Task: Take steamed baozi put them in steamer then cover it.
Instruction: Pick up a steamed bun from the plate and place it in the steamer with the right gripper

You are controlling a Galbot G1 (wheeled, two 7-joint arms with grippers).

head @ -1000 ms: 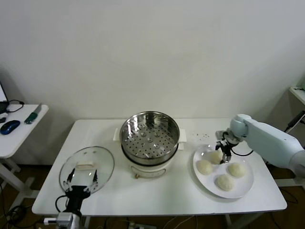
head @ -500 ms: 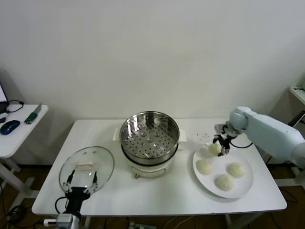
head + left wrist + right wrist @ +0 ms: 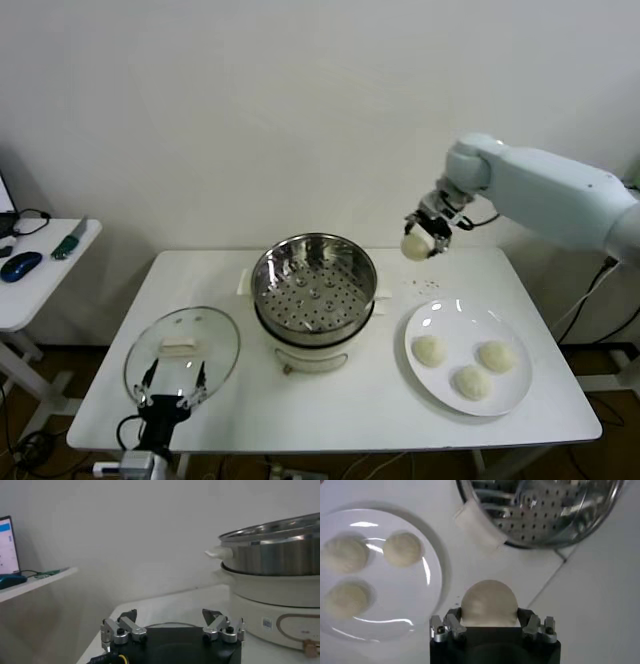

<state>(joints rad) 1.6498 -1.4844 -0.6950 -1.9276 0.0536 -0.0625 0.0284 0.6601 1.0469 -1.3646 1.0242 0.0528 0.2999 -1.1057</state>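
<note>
right gripper [image 3: 424,236] fingers clamp one steamed baozi [image 3: 414,246] aloft beside steamer [image 3: 313,285]; left gripper [image 3: 170,378] fingers apart.

we see even, bright indoor light, glare streaks on the plate [image 3: 432,555] and soft shadows.

No text, brand, number or sign can be read anywhere; the steamer [image 3: 280,575] base carries a small square label [image 3: 266,624] on its front at about 5 o'clock in the left wrist view, too small to make out; beside it sits an outlined rounded panel [image 3: 300,632], no characters legible; the lit screen [image 3: 6,545] at 9 o'clock shows faint lines that cannot be read.
</note>
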